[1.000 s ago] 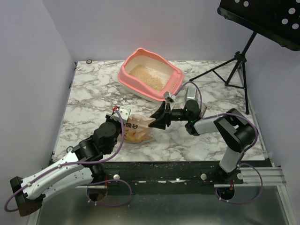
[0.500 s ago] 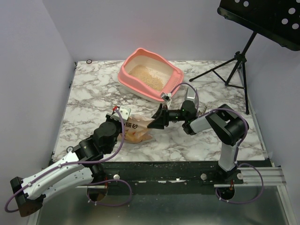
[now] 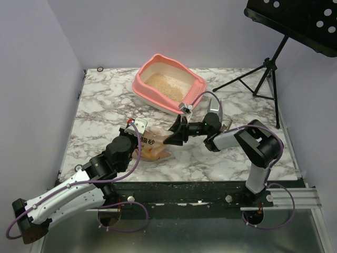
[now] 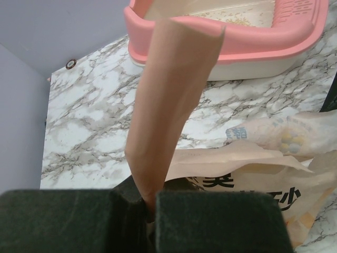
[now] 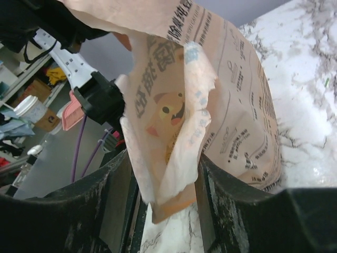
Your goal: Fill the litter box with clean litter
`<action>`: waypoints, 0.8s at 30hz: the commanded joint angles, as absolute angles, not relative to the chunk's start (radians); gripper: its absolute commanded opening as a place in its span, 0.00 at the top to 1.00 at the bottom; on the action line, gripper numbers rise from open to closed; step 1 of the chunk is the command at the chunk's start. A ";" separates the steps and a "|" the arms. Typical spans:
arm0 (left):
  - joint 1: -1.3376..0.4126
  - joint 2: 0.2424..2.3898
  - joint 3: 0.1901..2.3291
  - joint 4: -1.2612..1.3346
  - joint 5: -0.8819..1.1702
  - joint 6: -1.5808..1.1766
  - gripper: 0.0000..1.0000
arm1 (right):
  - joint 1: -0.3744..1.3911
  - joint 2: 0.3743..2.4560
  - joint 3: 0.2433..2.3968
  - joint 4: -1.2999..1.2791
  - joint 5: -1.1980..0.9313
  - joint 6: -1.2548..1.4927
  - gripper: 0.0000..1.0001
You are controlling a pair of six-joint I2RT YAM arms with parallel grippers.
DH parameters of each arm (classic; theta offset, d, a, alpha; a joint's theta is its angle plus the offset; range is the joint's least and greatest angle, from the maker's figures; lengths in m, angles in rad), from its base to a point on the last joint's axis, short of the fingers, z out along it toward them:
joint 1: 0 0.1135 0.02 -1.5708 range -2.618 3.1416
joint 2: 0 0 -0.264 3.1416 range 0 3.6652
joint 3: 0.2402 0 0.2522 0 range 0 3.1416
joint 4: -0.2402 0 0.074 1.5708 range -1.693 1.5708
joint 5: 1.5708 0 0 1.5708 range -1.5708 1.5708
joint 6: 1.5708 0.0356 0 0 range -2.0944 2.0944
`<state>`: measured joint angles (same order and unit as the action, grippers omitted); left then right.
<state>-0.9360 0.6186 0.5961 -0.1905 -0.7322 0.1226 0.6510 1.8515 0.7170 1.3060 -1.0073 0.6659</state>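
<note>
1. Top external view.
   - The bag point(image 3: 153, 148) lies on the near part of the marble-patterned table point(image 3: 105, 105) and carries the dark characters 猫砂. Its smaller print is too small to read.
   - The litter box point(image 3: 158, 104) stands at the back of the table, well apart from the bag, with clean litter point(image 3: 164, 86) covering its floor.
   - Pale lilac walls close in the table. A black music stand point(image 3: 295, 21) on a tripod stands at the right rear.
   - The left gripper point(image 3: 135, 138) is at the bag's left end and the right gripper point(image 3: 176, 138) at its right end. Their jaws cannot be made out from here.
2. Left wrist view.
   - The left gripper point(image 4: 150, 203) has its dark foam pads point(image 4: 210, 221) pressed together on a tall strip of the bag's paper, which hides part of the litter box point(image 4: 295, 45).
   - Litter point(image 4: 237, 20) shows over the pink rim.
   - On the bag point(image 4: 253, 174), large dark blue characters are cut off by the pads and the frame edge. A small blue label is too blurred to read.
3. Right wrist view.
   - The right gripper point(image 5: 163, 195) has its jaws standing apart around a thick, crumpled fold of the bag point(image 5: 231, 105). The fold hangs in the gap, and the jaws do not yet pinch it.
   - The print shows a cartoon animal face, rotated Chinese characters and lines of fine text too small to read.
   - White marbled table point(image 5: 305, 105) lies to the right.
   - Purple cables point(image 5: 79, 153) and blurred room clutter sit to the left.
</note>
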 commanded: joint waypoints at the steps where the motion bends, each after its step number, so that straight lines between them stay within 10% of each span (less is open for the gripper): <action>1: -0.925 0.607 0.618 -0.048 -0.741 0.127 1.00 | 0.673 1.796 0.753 1.496 -0.997 0.566 0.43; 7: -0.922 0.607 0.620 -0.046 -0.738 0.124 1.00 | 0.692 1.819 0.790 1.467 -1.008 0.561 0.53; 16: -0.916 0.598 0.632 -0.044 -0.704 0.107 1.00 | 0.710 1.848 0.805 1.468 -0.996 0.574 0.98; 24: -0.916 0.626 0.712 -0.092 -0.550 0.084 1.00 | 0.693 1.708 0.752 1.266 -0.943 0.457 1.00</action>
<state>-0.9173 0.6212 0.5995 -0.1898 -0.6800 0.1062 0.6968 1.8095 0.7750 1.2896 -0.9775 0.5476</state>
